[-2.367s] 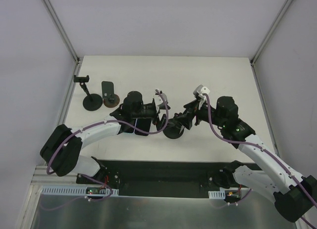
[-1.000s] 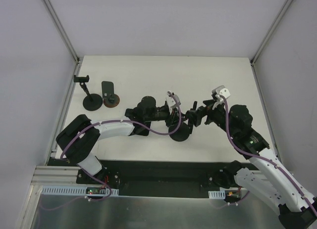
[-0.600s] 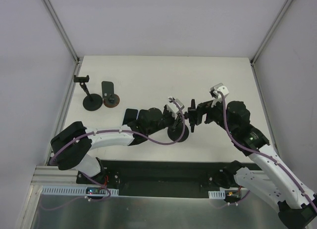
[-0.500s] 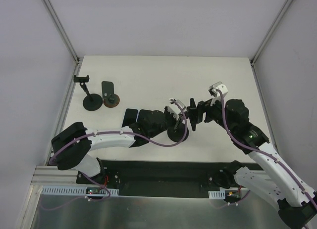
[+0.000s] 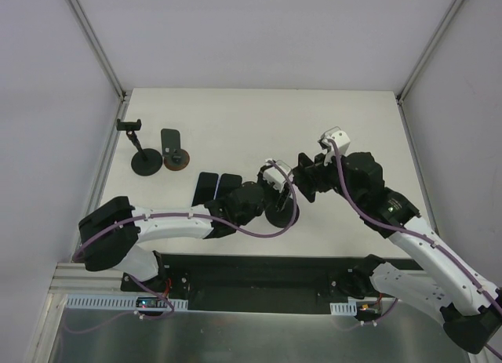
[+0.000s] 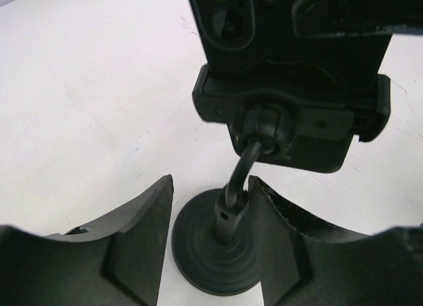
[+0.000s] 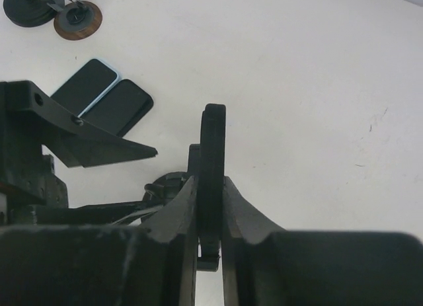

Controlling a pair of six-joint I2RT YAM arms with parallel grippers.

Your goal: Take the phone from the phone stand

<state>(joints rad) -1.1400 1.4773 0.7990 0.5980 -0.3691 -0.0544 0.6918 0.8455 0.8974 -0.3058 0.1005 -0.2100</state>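
Note:
A black phone (image 6: 264, 35) stands upright in the clamp (image 6: 291, 111) of a black phone stand. The stand has a bent stem and a round base (image 6: 205, 253). My left gripper (image 6: 211, 213) is open, well above the table, with one finger on each side of the stem. In the right wrist view the phone (image 7: 213, 141) is seen edge-on. My right gripper (image 7: 210, 200) is shut on it, a finger flat against each face. In the top view both grippers meet over the stand's base (image 5: 280, 214) at the table's middle.
Two dark phones (image 5: 206, 186) (image 5: 228, 184) lie flat side by side left of the stand. At the far left are a second stand (image 5: 145, 159), another phone (image 5: 170, 139) and a brown disc (image 5: 178, 160). Grey walls close in the table.
My right gripper has closed on the phone. My left gripper's jaws have drawn closer together around the stand's stem.

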